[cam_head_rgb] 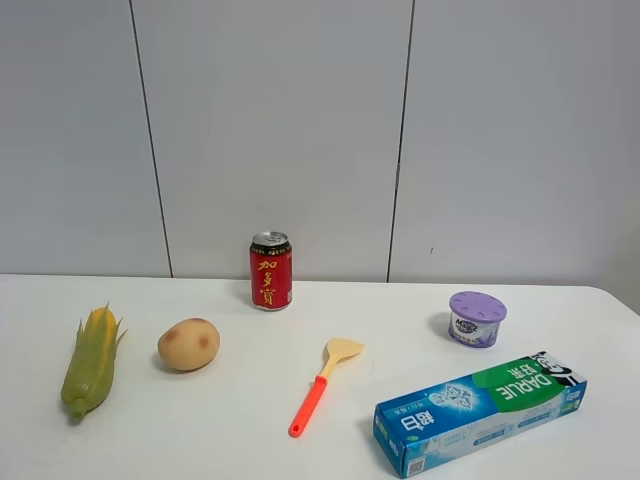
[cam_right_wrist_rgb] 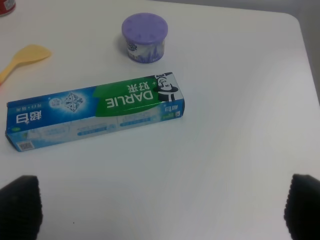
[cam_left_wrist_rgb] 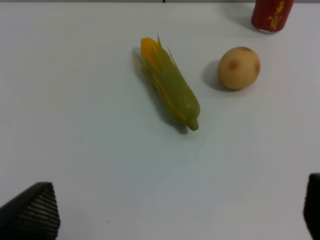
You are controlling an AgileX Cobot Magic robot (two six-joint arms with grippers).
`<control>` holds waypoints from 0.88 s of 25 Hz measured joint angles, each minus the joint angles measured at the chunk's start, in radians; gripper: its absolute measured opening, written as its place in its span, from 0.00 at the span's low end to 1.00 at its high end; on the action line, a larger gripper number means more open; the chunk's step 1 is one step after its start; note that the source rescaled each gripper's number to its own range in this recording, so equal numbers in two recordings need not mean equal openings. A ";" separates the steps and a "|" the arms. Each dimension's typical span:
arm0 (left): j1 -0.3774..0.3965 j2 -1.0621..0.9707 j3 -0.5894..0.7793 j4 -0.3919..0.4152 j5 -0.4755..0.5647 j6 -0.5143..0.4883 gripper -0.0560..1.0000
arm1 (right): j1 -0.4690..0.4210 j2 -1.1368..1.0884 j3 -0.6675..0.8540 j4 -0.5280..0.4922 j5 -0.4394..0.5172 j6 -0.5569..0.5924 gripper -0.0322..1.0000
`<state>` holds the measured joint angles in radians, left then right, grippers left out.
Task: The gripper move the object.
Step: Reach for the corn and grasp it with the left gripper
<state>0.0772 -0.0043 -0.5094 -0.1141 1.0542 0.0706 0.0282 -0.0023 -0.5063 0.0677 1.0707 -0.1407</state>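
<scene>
The ear of corn [cam_head_rgb: 90, 361] in a green husk with a yellow tip lies at the far left of the white table [cam_head_rgb: 240, 440]. In the left wrist view the corn [cam_left_wrist_rgb: 170, 85] lies beside the potato, well ahead of my left gripper [cam_left_wrist_rgb: 170, 215], whose black fingertips [cam_left_wrist_rgb: 30, 212] stand wide apart and empty at the frame's lower corners. My right gripper [cam_right_wrist_rgb: 162, 207] is also open and empty, hovering high and well back from the toothpaste box [cam_right_wrist_rgb: 95, 116]. Neither gripper shows in the exterior high view.
A tan potato [cam_head_rgb: 188, 343] lies right of the corn. A red can [cam_head_rgb: 271, 271] stands at the back. An orange-handled spatula [cam_head_rgb: 322, 385] lies mid-table. A blue-green toothpaste box [cam_head_rgb: 478, 410] and a purple-lidded tub [cam_head_rgb: 476, 318] are on the right.
</scene>
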 joint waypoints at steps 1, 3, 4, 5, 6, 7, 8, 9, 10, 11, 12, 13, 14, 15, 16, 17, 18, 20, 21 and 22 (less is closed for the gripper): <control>0.000 0.001 0.000 0.000 0.000 -0.016 1.00 | 0.000 0.000 0.000 0.000 0.000 0.000 1.00; 0.000 0.018 0.000 0.000 0.000 -0.055 1.00 | 0.000 0.000 0.000 0.000 0.000 0.000 1.00; 0.000 0.038 -0.006 0.000 0.000 -0.071 1.00 | 0.000 0.000 0.000 0.000 0.000 0.000 1.00; 0.000 0.067 -0.019 0.000 0.000 -0.087 1.00 | 0.000 0.000 0.000 0.000 0.000 0.000 1.00; 0.000 0.101 -0.037 0.000 0.000 -0.098 1.00 | 0.000 0.000 0.000 0.000 0.000 0.000 1.00; 0.000 0.133 -0.059 -0.001 -0.001 -0.106 1.00 | 0.000 0.000 0.000 0.000 0.000 0.000 1.00; 0.000 0.175 -0.078 -0.001 -0.009 -0.114 1.00 | 0.000 0.000 0.000 0.000 0.000 0.000 1.00; 0.000 0.222 -0.102 -0.001 -0.019 -0.121 1.00 | 0.000 0.000 0.000 0.000 0.000 0.000 1.00; 0.000 0.273 -0.127 -0.003 -0.032 -0.130 1.00 | 0.000 0.000 0.000 0.000 0.000 0.000 1.00; 0.000 0.318 -0.149 -0.004 -0.045 -0.138 1.00 | 0.000 0.000 0.000 0.000 0.000 0.000 1.00; 0.000 0.374 -0.167 -0.004 -0.062 -0.143 1.00 | 0.000 0.000 0.000 0.000 0.000 0.000 1.00; 0.000 0.430 -0.188 -0.004 -0.080 -0.147 1.00 | 0.000 0.000 0.000 0.000 0.000 0.000 1.00; 0.000 0.477 -0.208 -0.004 -0.098 -0.149 1.00 | 0.000 0.000 0.000 0.000 0.000 0.000 1.00; 0.000 0.534 -0.224 -0.004 -0.114 -0.149 1.00 | 0.000 0.000 0.000 0.000 0.000 0.000 1.00; 0.000 0.590 -0.244 -0.004 -0.132 -0.150 1.00 | 0.000 0.000 0.000 0.000 0.000 0.000 1.00; 0.000 0.646 -0.264 -0.008 -0.149 -0.150 1.00 | 0.000 0.000 0.000 0.000 0.000 0.000 1.00; 0.000 0.691 -0.283 -0.014 -0.167 -0.150 1.00 | 0.000 0.000 0.000 0.000 0.000 0.000 1.00; 0.000 0.792 -0.320 -0.024 -0.215 -0.152 1.00 | 0.000 0.000 0.000 0.000 0.000 0.000 1.00; 0.000 0.832 -0.339 -0.032 -0.242 -0.152 1.00 | 0.000 0.000 0.000 0.000 0.000 0.000 1.00; 0.000 0.880 -0.356 -0.040 -0.264 -0.152 1.00 | 0.000 0.000 0.000 0.000 0.000 0.000 1.00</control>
<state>0.0772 0.8756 -0.8654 -0.1538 0.7898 -0.0818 0.0282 -0.0023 -0.5063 0.0677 1.0707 -0.1407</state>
